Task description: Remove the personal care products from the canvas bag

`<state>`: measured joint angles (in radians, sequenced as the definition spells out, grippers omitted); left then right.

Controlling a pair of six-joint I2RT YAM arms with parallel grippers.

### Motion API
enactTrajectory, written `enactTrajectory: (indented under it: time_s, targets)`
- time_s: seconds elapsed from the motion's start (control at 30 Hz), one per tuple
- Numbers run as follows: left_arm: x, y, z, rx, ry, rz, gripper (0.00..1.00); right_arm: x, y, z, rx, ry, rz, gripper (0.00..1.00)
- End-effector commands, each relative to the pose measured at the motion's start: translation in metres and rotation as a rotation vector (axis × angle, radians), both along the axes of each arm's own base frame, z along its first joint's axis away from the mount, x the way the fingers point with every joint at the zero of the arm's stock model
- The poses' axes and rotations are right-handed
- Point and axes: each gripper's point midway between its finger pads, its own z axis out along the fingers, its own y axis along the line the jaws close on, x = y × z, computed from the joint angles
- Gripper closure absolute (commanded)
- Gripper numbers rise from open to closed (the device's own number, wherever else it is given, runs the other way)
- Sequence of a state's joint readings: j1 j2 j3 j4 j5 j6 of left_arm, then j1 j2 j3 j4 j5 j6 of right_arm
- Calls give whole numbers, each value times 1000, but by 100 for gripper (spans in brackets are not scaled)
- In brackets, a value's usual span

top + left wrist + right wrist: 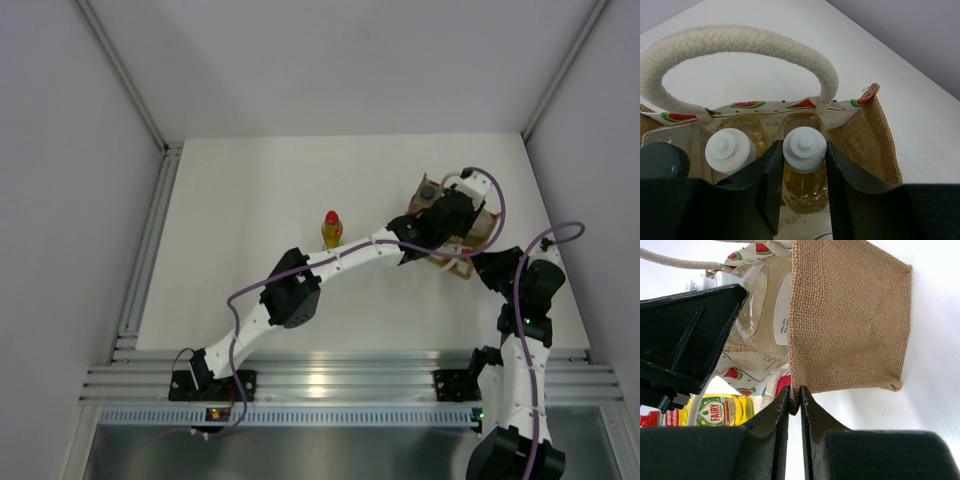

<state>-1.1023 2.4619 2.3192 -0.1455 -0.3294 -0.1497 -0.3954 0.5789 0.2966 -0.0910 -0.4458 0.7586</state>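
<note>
The canvas bag (478,226) stands at the far right of the table, and its burlap side shows in the right wrist view (850,315). In the left wrist view, my left gripper (804,150) reaches into the bag (867,140) from above. Its jaws press both sides of the white cap of an amber bottle (804,146). A second amber bottle (730,150) and a dark-capped clear bottle (662,161) stand beside it. My right gripper (795,392) is shut on the bag's top corner. The yellow bottle with the red cap (331,230) stands on the table, left of the bag.
A pale rope handle (740,42) arches over the bag's far side, just beyond the bottles. The left arm (330,262) stretches diagonally across the table to the bag. Walls close off the table at left, right and back.
</note>
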Motion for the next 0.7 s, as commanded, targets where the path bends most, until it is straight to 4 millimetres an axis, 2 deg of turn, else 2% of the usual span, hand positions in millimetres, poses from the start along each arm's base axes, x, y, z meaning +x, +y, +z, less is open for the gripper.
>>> enactTrajectory:
  time_s: [0.0, 0.33, 0.67]
  targets:
    - [-2, -1, 98, -203, -81, -5, 100, -3, -4, -4, -22, 30, -13, 90]
    - [-7, 2, 137, -270, -108, -9, 100, -2, -8, -8, -28, 46, -31, 90]
    - [-22, 9, 178, -327, -138, -28, 100, -2, -9, -10, -30, 51, -36, 90]
